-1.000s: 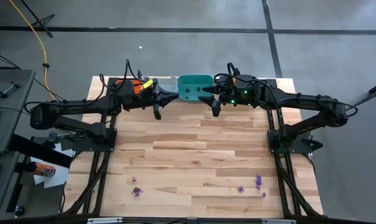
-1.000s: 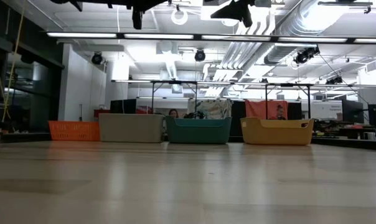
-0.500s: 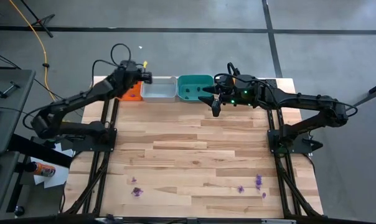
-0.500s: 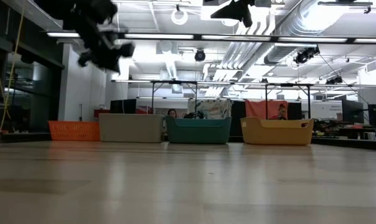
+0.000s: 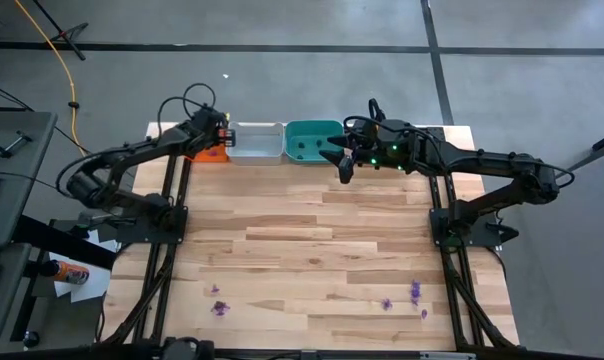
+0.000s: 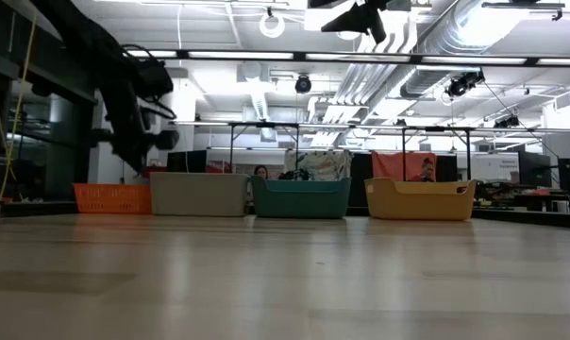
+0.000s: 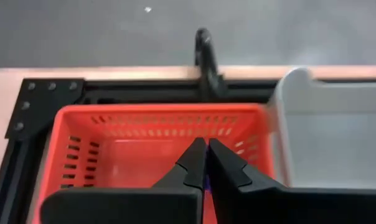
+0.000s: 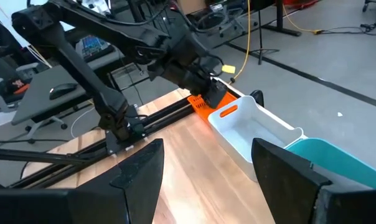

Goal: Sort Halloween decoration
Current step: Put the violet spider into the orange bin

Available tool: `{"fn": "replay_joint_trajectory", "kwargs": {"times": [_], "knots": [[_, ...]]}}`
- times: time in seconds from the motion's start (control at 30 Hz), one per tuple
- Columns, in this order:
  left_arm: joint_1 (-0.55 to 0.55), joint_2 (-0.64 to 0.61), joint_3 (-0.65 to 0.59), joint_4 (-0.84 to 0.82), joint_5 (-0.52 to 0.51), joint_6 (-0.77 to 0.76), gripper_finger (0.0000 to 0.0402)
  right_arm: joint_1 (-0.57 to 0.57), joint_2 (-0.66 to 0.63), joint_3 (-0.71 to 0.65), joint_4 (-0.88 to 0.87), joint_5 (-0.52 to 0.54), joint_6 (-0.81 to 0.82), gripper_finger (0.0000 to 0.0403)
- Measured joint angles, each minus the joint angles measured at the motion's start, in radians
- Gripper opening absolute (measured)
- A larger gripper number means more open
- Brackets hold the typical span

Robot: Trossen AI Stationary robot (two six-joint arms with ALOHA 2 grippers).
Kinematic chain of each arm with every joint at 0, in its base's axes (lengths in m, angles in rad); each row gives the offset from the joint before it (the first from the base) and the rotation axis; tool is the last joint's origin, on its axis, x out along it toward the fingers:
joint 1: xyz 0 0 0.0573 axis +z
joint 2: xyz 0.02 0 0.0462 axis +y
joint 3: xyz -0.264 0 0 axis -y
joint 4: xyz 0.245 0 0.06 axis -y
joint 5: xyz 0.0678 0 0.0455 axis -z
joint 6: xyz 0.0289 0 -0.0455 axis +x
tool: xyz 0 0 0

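Over the orange tray (image 7: 144, 146) at the table's far-left corner, left gripper (image 7: 205, 168) hangs with fingers pressed together; a thin purple sliver shows between the tips, too small to tell whether it is a trinket. Grey tray (image 5: 255, 142) sits just beside the orange tray, then the green tray (image 5: 313, 139), all in a row along the far edge of the table (image 5: 312, 250). Right gripper (image 5: 346, 168) hovers at the green tray's near right corner, jaws spread wide, nothing between them. Purple trinkets (image 5: 414, 292) lie scattered near the table's front edge, a cluster toward the right and a few more (image 5: 220, 307) toward the left, well apart from both grippers. Low view shows a yellow tray (image 6: 419, 199) at the row's right end.
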Motion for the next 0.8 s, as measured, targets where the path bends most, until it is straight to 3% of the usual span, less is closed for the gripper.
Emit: {"fn": "replay_joint_trajectory", "kwargs": {"times": [0.23,0.47,0.8], "knots": [[0.000,0.053,0.000,-0.011,-0.020,0.020,0.0011,0.000,0.000,0.000,-0.011,0.000,0.023,0.0238],[0.000,0.045,0.000,-0.035,-0.016,0.090,0.0058,0.000,0.000,0.000,-0.015,0.000,0.017,0.0238],[-0.007,-0.099,0.031,-0.087,0.055,0.062,0.0123,-0.003,0.000,0.000,-0.027,0.002,0.015,0.0238]]}}
